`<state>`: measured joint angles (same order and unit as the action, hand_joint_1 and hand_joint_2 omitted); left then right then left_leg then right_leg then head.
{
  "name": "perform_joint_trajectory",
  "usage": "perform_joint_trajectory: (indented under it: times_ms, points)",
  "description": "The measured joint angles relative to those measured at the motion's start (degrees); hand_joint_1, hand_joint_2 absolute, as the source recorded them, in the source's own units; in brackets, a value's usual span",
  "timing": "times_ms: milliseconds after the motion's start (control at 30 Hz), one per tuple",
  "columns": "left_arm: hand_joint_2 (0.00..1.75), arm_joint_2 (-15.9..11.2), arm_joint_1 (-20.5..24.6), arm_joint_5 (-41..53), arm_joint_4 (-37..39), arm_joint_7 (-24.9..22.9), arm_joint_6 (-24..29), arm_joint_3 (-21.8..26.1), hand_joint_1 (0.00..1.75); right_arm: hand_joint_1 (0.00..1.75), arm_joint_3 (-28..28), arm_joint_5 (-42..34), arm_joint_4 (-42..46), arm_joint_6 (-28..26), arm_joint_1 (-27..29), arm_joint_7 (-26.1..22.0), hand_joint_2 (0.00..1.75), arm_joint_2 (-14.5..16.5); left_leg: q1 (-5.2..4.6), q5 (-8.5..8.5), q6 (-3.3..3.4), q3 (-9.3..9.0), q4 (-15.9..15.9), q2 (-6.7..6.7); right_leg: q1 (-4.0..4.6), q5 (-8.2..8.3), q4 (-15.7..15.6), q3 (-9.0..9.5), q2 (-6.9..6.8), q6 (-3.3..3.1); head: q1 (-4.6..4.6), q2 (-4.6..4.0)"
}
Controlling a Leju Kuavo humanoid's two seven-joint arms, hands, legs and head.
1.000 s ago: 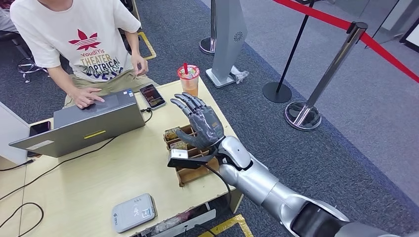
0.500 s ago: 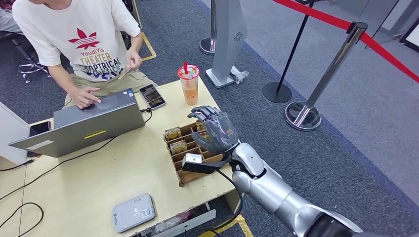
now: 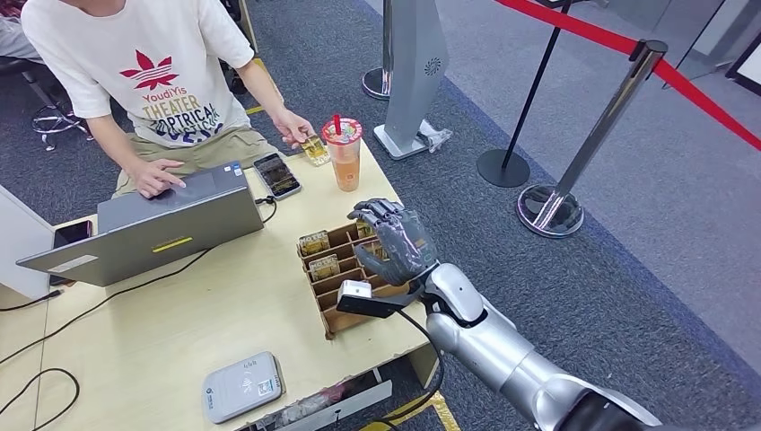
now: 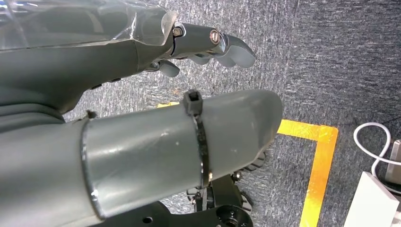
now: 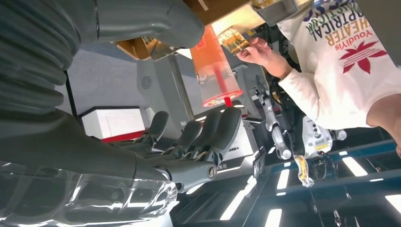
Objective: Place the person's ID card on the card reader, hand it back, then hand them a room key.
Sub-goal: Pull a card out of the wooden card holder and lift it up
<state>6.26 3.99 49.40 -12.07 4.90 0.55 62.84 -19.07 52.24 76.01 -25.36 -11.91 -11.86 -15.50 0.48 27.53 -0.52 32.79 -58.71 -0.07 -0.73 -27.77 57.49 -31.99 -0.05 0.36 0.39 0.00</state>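
Across the lower left and middle of the head view spreads a pale wooden table [image 3: 179, 332], with an open grey laptop [image 3: 148, 229] at its upper left and a person in a white printed T-shirt [image 3: 148, 67] seated behind it in the upper left of the frame. Rising from the lower right corner, the robot's silver right arm ends in the dark grey right hand [image 3: 395, 242], which hangs just above the right end of a brown wooden slotted card rack [image 3: 336, 269] at frame centre; its fingers [image 3: 372, 213] are curled downward and slightly apart, with nothing visibly held, though whether the fingertips touch the cards in the rack cannot be told. Toward the bottom left of the frame, near the table's front edge, lies a flat grey card reader [image 3: 242, 386], well apart from that hand. A clear plastic cup of orange drink with a red lid and straw [image 3: 342, 148] stands near the table's far edge, above the rack in the frame. Just left of the cup, the person's hand [image 3: 292, 127] holds a small yellowish room key card [image 3: 314, 149] low over the table beside a black phone [image 3: 276, 174], well apart from the robot's hand. Seen by its wrist camera, the left hand [image 4: 208, 45] hangs over grey carpet, fingers loosely extended and holding nothing.
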Motion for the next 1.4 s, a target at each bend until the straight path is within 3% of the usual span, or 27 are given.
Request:
perform_joint_trajectory:
  times_ms: [167, 300, 900, 1400]
  points:
    - [0.0, -0.2, -0.1, -0.1, 0.0, 0.0, 0.0, 0.0, 0.0, 0.89, 0.0, -0.4, -2.3, 0.4, -0.3, -0.6, 1.75, 0.0, 0.0, 0.0, 0.0, 0.01, 0.0, 0.0, 0.0, 0.0, 0.0, 0.0, 0.0, 0.0, 0.0, 0.0]
    - [0.0, -0.2, -0.1, -0.1, 0.0, -0.1, 0.0, 0.0, 0.0, 0.82, 0.1, -0.8, -3.9, 0.6, -0.9, -0.8, 1.75, 0.0, 0.0, 0.0, 0.0, 0.01, 0.0, -0.01, 0.0, 0.0, 0.0, 0.0, 0.0, 0.0, 0.0, 0.0]
    - [0.0, -0.5, -0.2, -0.4, 0.1, -0.3, 0.1, 0.2, 0.0, 0.9, 0.9, -1.1, -8.9, 0.5, -2.8, -0.9, 1.75, 0.0, 0.0, 0.0, 0.0, 0.02, 0.0, -0.01, 0.0, 0.0, 0.0, 0.0, 0.0, 0.0, 0.0, 0.0]
    - [0.0, -0.8, -0.3, -1.1, 0.5, -0.6, 0.6, 1.4, 0.0, 0.8, 0.8, -1.1, -10.9, 0.7, -3.9, -1.2, 1.75, -1.2, -0.01, 0.0, 0.0, 0.02, 0.0, -0.01, 0.0, 0.0, 0.0, -0.01, -0.01, 0.0, 0.0, 0.0]
